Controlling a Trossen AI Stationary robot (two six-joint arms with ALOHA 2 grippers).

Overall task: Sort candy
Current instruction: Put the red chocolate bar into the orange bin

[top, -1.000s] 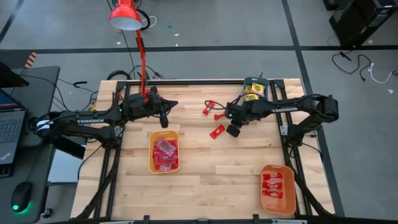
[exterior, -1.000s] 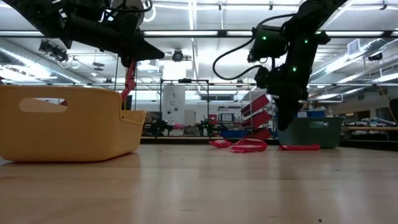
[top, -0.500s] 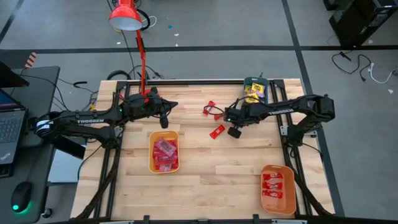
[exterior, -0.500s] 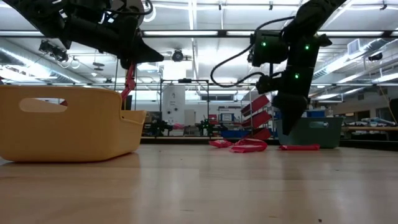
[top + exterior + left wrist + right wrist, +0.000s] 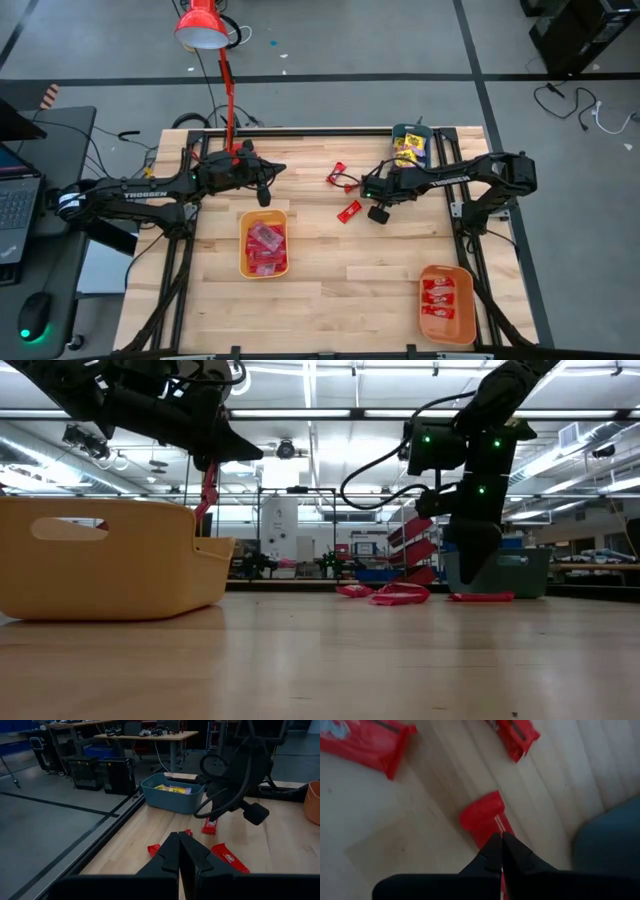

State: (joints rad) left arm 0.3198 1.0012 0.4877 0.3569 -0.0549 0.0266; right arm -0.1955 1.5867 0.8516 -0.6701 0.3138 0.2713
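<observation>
Only the right wrist view shows the right gripper point(image 5: 501, 851) shut above a red candy point(image 5: 482, 815) near the table's far edge, by the teal tray point(image 5: 610, 840).

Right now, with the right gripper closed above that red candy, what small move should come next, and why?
Probably open and lower onto the candy: the right gripper is shut above a red candy that seems to lie flat on the table, and red ones sit in the orange tray.

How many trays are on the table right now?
3: a yellow tray left of centre, an orange tray in a right-hand corner, and a teal tray beside the right arm. None looks hidden.
</observation>
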